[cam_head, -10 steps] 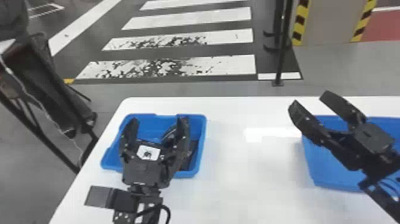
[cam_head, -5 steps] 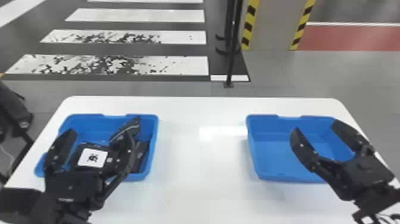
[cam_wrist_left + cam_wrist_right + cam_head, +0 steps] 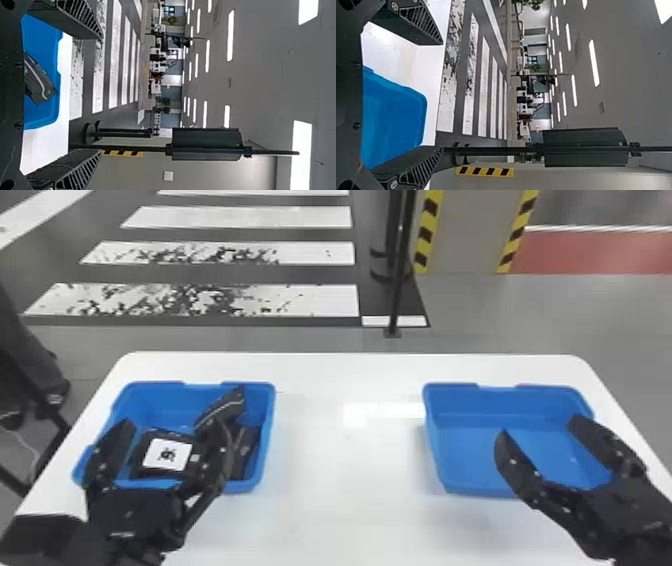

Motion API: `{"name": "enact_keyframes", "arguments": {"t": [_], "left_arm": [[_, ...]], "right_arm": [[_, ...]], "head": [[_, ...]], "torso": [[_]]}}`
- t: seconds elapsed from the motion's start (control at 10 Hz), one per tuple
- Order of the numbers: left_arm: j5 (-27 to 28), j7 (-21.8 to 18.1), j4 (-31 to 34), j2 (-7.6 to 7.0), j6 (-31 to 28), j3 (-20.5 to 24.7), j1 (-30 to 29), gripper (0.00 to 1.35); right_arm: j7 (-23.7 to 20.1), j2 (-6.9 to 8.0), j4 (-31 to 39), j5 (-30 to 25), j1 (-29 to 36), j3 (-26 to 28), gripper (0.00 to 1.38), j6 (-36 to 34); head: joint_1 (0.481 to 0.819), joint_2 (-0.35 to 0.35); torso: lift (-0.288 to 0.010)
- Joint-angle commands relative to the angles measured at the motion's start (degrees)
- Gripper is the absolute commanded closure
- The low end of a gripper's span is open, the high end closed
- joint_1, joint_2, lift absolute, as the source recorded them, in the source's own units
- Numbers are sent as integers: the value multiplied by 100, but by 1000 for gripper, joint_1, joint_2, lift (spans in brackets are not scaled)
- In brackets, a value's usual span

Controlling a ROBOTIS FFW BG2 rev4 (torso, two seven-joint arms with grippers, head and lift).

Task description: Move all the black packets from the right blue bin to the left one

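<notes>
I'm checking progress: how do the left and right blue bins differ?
The left bin holds black packets, one tilted up; the right bin shows bare blue floor. The left bin has the left gripper over it, the right bin the right gripper. Both are blue and stand on the white table.

A white table [image 3: 345,495] with rounded far corners carried two blue bins, both upright and well apart. The left bin [image 3: 162,405] stood near the table's left edge, the right bin [image 3: 505,407] near its right edge, and bright glare lay between them.
</notes>
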State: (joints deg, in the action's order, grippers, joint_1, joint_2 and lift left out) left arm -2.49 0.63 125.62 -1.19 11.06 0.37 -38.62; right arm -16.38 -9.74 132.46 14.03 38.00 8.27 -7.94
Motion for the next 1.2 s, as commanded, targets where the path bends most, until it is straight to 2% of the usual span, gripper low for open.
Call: {"name": "enact_keyframes", "arguments": {"t": [0.0,0.2,1.1], "left_arm": [[-48,-1,115,-65,-121,-128,10,-1],[-25,-1,270,-127,-389,-196,10,-1],[32,-1,382,-144,-121,-196,-61,-1]], "right_arm": [[3,-1,-34,-9,-4,-16,88,-21],[3,-28,-147,26,-74,-73,88,-21],[56,-81,-273,288,-145,-187,88,63]], "head": [[695,14],[695,-3],[695,0]], "torso": [[-140],[-140],[-140]]}}
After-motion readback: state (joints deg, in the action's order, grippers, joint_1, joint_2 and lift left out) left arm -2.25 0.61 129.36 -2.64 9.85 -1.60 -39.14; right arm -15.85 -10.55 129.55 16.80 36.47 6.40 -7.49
